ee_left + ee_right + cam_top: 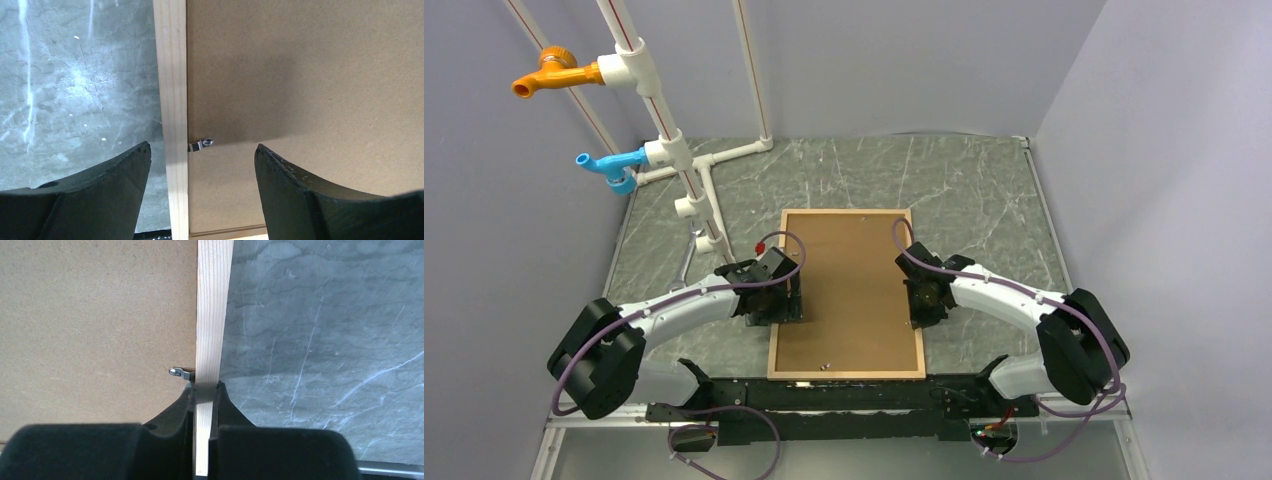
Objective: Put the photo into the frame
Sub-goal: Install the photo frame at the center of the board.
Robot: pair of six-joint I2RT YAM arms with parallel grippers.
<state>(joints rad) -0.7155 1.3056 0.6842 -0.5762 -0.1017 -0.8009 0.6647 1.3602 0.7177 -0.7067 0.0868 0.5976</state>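
Observation:
The frame [846, 211] of light wood strips lies flat on the table with a brown backing board [849, 295] set inside it. The photo is hidden. My left gripper [776, 300] is open, its fingers straddling the frame's left strip [172, 75], one over the table and one over the board [300, 75]. A small metal clip [204, 144] sits between them. My right gripper [921, 297] is shut on the frame's right strip [214, 315], just beside another metal clip [179, 372].
White pipes [679, 160] rise at the back left, carrying an orange tap [554, 72] and a blue tap [609, 165]. The grey marble table [984, 190] is walled in on the left, back and right. The arm bases' black bar [824, 400] runs along the near edge.

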